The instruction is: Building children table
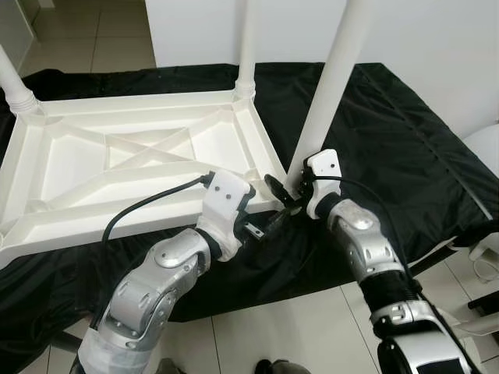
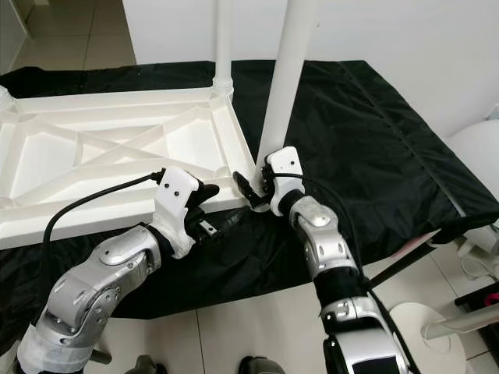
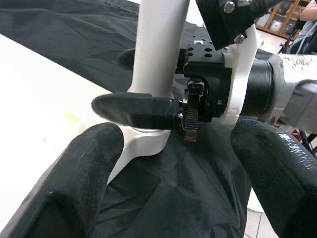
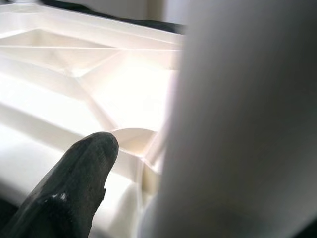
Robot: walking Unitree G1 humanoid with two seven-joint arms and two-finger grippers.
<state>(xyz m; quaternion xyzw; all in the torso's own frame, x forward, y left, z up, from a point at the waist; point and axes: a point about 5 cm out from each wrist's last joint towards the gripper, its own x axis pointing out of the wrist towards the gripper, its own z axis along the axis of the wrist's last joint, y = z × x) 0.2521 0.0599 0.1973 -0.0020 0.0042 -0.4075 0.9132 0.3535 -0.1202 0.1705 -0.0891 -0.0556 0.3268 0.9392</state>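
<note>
- Left eye view: a white tabletop (image 1: 117,167) lies underside up on a black cloth (image 1: 390,140), its ribbed frame facing the camera. The right gripper (image 1: 287,189) is open around the base of the near leg (image 1: 331,86), which stands at the tabletop's near right corner and leans slightly rightward as it rises. One black finger crosses the leg's front just above the socket. Just beside it, on the robot's near side, the left gripper (image 1: 269,226) hovers low at the corner's outer edge with its fingers apart, holding nothing. Beyond the right gripper, open black cloth runs to the right; white tiled floor (image 1: 296,327) lies below both arms.
- Right eye view: the same corner. A far leg (image 2: 223,43) stands upright in the far corner socket, well apart from both grippers. The tabletop's near rim runs left from the left gripper, with a black cable (image 2: 86,202) looping over it.
- Left wrist view: the left fingers (image 3: 69,183) spread wide, with cloth between them. Straight ahead is the leg's flared foot, with the right gripper's finger across it and its body just beyond.
- Right wrist view: the leg, blurred and very close, stands clear of one black finger (image 4: 74,183); the ribbed underside lies beyond.
</note>
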